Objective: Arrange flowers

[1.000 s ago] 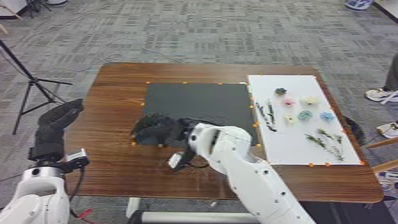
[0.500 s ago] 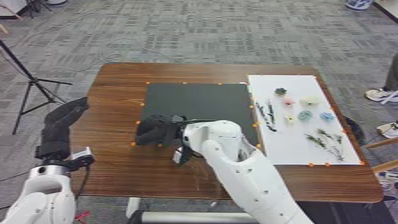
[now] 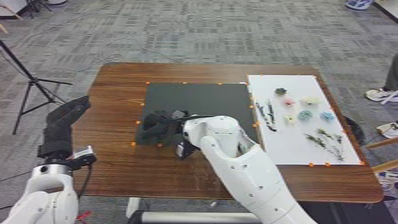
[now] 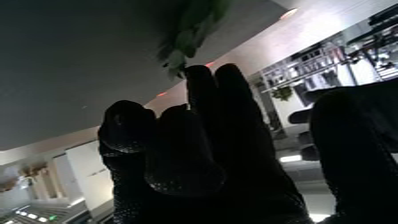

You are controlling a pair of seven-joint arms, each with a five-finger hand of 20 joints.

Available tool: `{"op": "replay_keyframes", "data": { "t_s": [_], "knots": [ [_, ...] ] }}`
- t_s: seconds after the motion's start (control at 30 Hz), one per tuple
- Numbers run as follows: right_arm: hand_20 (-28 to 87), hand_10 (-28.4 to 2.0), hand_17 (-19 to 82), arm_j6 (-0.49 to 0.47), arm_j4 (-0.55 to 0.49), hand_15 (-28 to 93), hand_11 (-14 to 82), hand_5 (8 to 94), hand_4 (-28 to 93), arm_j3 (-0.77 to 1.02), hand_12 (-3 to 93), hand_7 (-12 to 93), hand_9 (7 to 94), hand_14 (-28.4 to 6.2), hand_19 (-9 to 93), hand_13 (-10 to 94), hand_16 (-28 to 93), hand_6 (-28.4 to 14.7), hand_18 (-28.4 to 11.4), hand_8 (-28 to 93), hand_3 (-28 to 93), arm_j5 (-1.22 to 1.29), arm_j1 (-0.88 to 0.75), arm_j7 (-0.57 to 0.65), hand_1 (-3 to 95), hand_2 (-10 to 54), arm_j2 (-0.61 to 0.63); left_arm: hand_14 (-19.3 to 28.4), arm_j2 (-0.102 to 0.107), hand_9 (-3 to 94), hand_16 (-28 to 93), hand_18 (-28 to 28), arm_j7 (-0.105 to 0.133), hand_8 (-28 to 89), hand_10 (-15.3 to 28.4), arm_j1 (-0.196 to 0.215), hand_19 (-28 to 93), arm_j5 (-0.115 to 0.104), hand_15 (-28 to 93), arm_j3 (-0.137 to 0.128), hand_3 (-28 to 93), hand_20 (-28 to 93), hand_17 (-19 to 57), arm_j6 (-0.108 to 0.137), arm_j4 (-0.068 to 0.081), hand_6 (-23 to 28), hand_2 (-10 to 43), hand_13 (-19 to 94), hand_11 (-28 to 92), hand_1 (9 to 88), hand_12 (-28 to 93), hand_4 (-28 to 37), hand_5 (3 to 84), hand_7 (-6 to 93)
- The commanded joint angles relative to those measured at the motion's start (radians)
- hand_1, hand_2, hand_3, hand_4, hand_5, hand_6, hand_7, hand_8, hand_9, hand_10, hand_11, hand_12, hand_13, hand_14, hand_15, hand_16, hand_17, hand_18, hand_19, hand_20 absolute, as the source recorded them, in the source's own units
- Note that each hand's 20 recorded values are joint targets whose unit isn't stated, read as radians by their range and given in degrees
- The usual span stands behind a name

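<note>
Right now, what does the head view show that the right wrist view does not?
Head view: the white sheet with the pink flower, the blue flower and dark twigs; also a tripod.
Right wrist view: green leaves seen close, and ceiling lights.
Both: the right hand and the black sheet.

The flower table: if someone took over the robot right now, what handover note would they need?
Left hand: open, waiting by the table's left edge.
Right hand: over the lower left of the dark sheet; green leaves are close by. I can't tell whether it holds them.
Things: flower heads, dark twigs and green sprigs lie on the white sheet.
Done: leaves have reached the dark sheet area; whether they are placed is unclear.
Left: probably settle the leaves, then add pieces from the white sheet.
</note>
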Motion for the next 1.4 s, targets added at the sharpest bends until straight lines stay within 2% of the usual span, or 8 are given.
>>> {"op": "replay_keyframes", "data": {
  "t_s": [0.03, 0.17, 0.33, 0.43, 0.6, 0.83, 1.03, 1.4],
  "knots": [
    [53, -13.0, 41, 0.013, 0.026, 91, 7.2, 45.1, -16, 0.029, 7.6, 21, 50.6, -11.3, 93, 79, 28, -5.7, -28.4, -9, 67, -0.072, 0.028, -0.019, 15.6, 17.7, -0.016, 14.5, -0.017, 44.1, 1, 7.9, 0.013, -9, 12.3, 0.019, -1, -0.012, 9, -0.013, 71, 8, -6.8, -0.020, -0.014, 1.8, -7.5, 31, 18, 24.2, 10, -22.2, 45.4, 17.9],
    [53, -13.0, 41, 0.025, 0.022, 91, 7.2, 45.0, -15, 0.022, 7.6, 21, 50.6, -11.2, 93, 79, 28, -5.7, -28.4, -9, 67, -0.064, 0.035, -0.007, 15.5, 17.7, -0.008, 14.3, -0.020, 44.2, 1, 7.9, 0.019, -9, 12.3, 0.029, -1, -0.019, 9, -0.019, 71, 8, -6.8, -0.024, -0.018, 1.9, -7.5, 31, 18, 24.1, 10, -22.2, 45.6, 17.7],
    [53, -13.0, 41, 0.024, 0.011, 91, 7.2, 45.1, -15, 0.011, 7.6, 21, 50.6, -11.2, 93, 80, 28, -5.7, -28.4, -9, 67, -0.035, 0.039, 0.003, 15.3, 17.6, 0.004, 14.4, -0.022, 44.2, 1, 7.9, 0.020, -9, 12.3, 0.034, -1, -0.018, 9, -0.022, 71, 8, -6.7, -0.031, -0.020, 2.0, -7.4, 31, 18, 24.2, 10, -22.2, 45.5, 17.6],
    [53, -13.0, 41, 0.028, 0.004, 91, 7.3, 45.2, -15, 0.005, 7.7, 21, 50.9, -11.2, 93, 80, 28, -5.7, -28.4, -9, 67, -0.011, 0.035, 0.008, 15.3, 17.5, 0.006, 14.3, -0.021, 44.2, 1, 7.9, 0.016, -9, 12.3, 0.029, -1, -0.017, 9, -0.019, 71, 8, -6.7, -0.025, -0.020, 2.0, -7.5, 31, 18, 24.1, 10, -22.1, 45.5, 17.5],
    [53, -12.8, 41, 0.030, -0.038, 91, 7.5, 45.6, -15, -0.030, 7.8, 21, 51.4, -11.1, 93, 80, 28, -5.5, -28.4, -9, 67, 0.140, 0.025, 0.075, 15.4, 17.4, 0.034, 14.3, -0.018, 44.2, 1, 7.9, 0.005, -9, 12.3, 0.000, -1, -0.012, 9, 0.000, 71, 8, -6.6, -0.019, -0.012, 2.0, -7.5, 31, 18, 24.0, 10, -22.0, 45.5, 17.5],
    [53, -13.0, 41, 0.006, -0.083, 91, 7.3, 45.9, -15, -0.053, 7.9, 21, 51.7, -11.1, 93, 80, 28, -5.5, -28.4, -9, 67, 0.197, -0.008, 0.093, 15.5, 17.4, 0.040, 14.3, -0.018, 44.2, 1, 7.9, 0.000, -9, 12.3, -0.005, -1, -0.012, 9, 0.005, 71, 8, -6.5, -0.012, -0.013, 2.0, -7.5, 31, 18, 24.0, 10, -22.1, 45.6, 17.6],
    [53, -13.0, 41, -0.019, -0.085, 91, 7.3, 46.1, -16, -0.049, 7.9, 21, 51.8, -11.1, 93, 80, 28, -5.5, -28.4, -9, 67, 0.240, -0.047, 0.133, 15.8, 17.4, 0.033, 14.3, -0.022, 44.2, 1, 7.9, 0.005, -9, 12.3, -0.009, -1, -0.012, 8, 0.007, 71, 8, -6.5, -0.017, -0.010, 2.0, -7.4, 31, 18, 24.0, 10, -22.1, 45.6, 17.6],
    [53, -13.0, 41, -0.035, -0.080, 91, 7.3, 46.2, -15, -0.040, 7.9, 21, 51.9, -11.2, 93, 80, 28, -5.5, -28.4, -9, 66, 0.231, -0.060, 0.147, 16.2, 17.6, 0.050, 14.3, -0.025, 44.3, 1, 7.9, 0.005, -9, 12.4, 0.005, -1, -0.016, 9, -0.004, 71, 8, -6.6, -0.015, -0.019, 1.9, -7.5, 31, 18, 24.0, 10, -22.0, 45.6, 17.5]
  ]
}}
